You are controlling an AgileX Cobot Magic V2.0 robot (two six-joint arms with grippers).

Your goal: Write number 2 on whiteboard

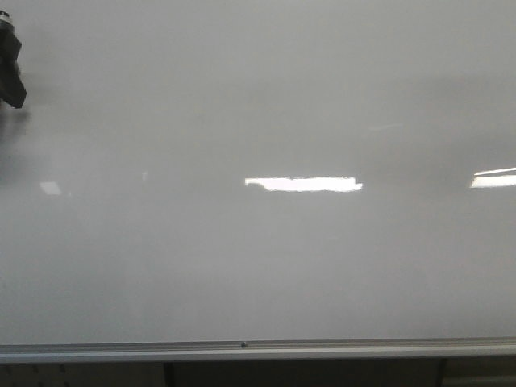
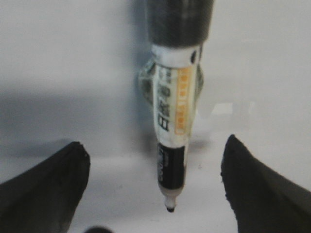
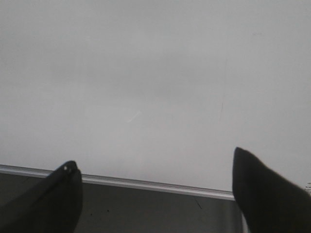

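The whiteboard [image 1: 258, 97] fills the front view, with its silver bottom rail [image 1: 242, 348] below. No number 2 shows on it in any view. In the left wrist view my left gripper [image 2: 154, 143] is open. A white and black marker [image 2: 175, 107] hangs between the fingers without touching them, fixed in a dark holder, its black tip [image 2: 170, 208] close to the board. A black part of the left arm [image 1: 10, 68] shows at the front view's upper left edge. My right gripper [image 3: 154, 158] is open and empty over the board's rail [image 3: 146, 184].
Bright rectangular light reflections lie on the board at centre [image 1: 303, 184] and at the right edge [image 1: 493, 177]. A dark surface [image 3: 146, 208] lies below the rail in the right wrist view.
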